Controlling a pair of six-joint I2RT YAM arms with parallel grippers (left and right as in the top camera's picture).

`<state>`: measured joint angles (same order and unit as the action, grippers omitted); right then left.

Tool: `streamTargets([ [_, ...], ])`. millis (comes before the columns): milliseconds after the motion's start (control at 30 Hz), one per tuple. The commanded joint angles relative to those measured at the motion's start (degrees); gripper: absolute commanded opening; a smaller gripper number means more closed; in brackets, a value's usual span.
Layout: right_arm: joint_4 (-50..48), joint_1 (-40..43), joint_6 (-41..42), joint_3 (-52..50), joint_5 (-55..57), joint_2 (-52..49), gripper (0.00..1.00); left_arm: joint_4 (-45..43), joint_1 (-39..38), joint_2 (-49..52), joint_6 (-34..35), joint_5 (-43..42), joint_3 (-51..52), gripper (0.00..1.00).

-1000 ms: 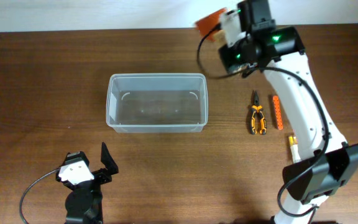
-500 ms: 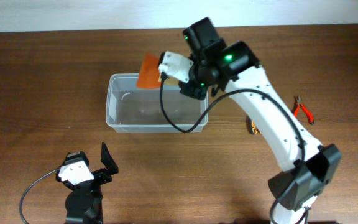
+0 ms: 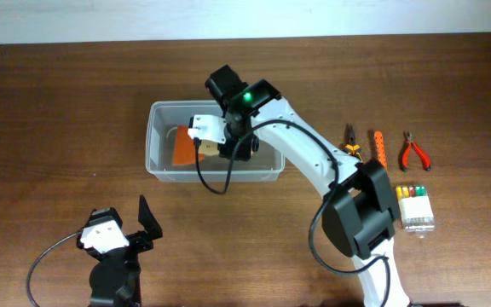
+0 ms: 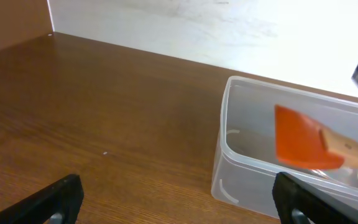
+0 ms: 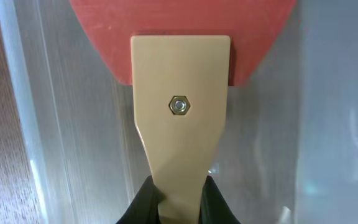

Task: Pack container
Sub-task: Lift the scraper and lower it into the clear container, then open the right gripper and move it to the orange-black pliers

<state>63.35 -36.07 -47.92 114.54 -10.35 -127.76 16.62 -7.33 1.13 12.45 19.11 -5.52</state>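
The container is a large clear plastic tub in the middle of the table; it also shows in the left wrist view. My right gripper is inside it, shut on the tan handle of an orange-bladed scraper. In the right wrist view the fingers clamp the scraper handle, with the orange blade ahead over the tub floor. The scraper blade also shows in the left wrist view. My left gripper is open and empty near the front left edge.
To the right of the tub lie orange-handled pliers, an orange strip-shaped tool, red pliers and a small clear case of coloured bits. The right arm reaches across the tub's right rim.
My right gripper has carried the scraper from the back right, over the tub's far rim, down and left into the tub. The left gripper has not moved.
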Motion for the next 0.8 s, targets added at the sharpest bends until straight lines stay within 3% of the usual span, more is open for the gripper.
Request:
streamTargets([
  [0,0.2,-0.3,0.6,0.0,-2.2,-1.2,0.04,0.1,-0.2,-0.4,-0.5,0.2,0.2,0.99],
  [67,0.2,-0.3,0.6,0.0,-2.2,-1.2,0.07,0.1,-0.2,-0.4,-0.5,0.2,0.2,0.99],
  [100,0.2,-0.3,0.6,0.0,-2.2,-1.2,0.14,0.1,-0.2,-0.4,-0.5,0.2,0.2,0.99],
  [133,0.3,-0.3,0.6,0.0,-2.2,-1.2,0.33,0.1,-0.2,-0.4,-0.5,0.2,0.2,0.99],
  [167,0.3,-0.3,0.6,0.0,-2.2,-1.2,0.41,0.1,-0.2,-0.4,-0.5,0.2,0.2,0.99],
  [200,0.4,-0.3,0.6,0.0,-2.2,-1.2,0.61,0.1,-0.2,-0.4,-0.5,0.2,0.2,0.99],
  [233,0.4,-0.3,0.6,0.0,-2.2,-1.2,0.76,0.1,-0.2,-0.4,-0.5,0.2,0.2,0.99],
  [300,0.4,-0.3,0.6,0.0,-2.2,-1.2,0.83,0.1,-0.2,-0.4,-0.5,0.2,0.2,0.99],
  [467,2.9,-0.1,6.6,2.1,-2.0,1.0,0.82,0.1,-0.2,-0.4,-0.5,0.2,0.2,0.99],
  [567,11.6,2.3,17.2,10.8,3.7,5.0,0.82,0.1,-0.2,-0.4,-0.5,0.2,0.2,0.99],
  [667,23.5,8.4,29.5,22.3,11.8,8.3,0.73,0.1,-0.2,-0.4,-0.5,0.2,0.2,0.99],
  [767,29.4,15.0,37.1,28.2,12.6,10.5,0.64,0.1,-0.2,-0.4,-0.5,0.2,0.2,0.99],
])
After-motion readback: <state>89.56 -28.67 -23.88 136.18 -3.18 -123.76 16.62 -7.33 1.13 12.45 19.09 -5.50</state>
